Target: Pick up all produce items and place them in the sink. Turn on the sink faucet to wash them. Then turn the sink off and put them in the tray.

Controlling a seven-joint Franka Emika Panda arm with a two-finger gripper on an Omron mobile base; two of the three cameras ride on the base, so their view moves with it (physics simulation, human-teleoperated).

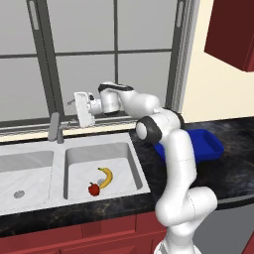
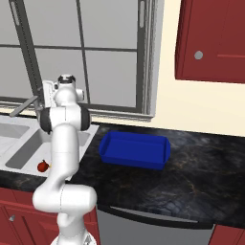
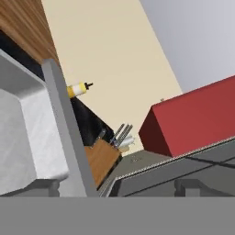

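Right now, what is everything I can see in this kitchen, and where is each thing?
banana: one, yellow, in the right basin.
round fruit: one, red, right basin, beside the banana.
sink: one, light grey, two basins, set in the black counter.
faucet: one, grey, behind the sink.
tray: one, blue, on the counter right of the sink.
squeeze bottle: one, yellow.
knife block: one, wooden.
gripper: one, white, open, raised near the faucet.

White arm folded leftward, hand (image 1: 74,106) raised, fingers spread wide
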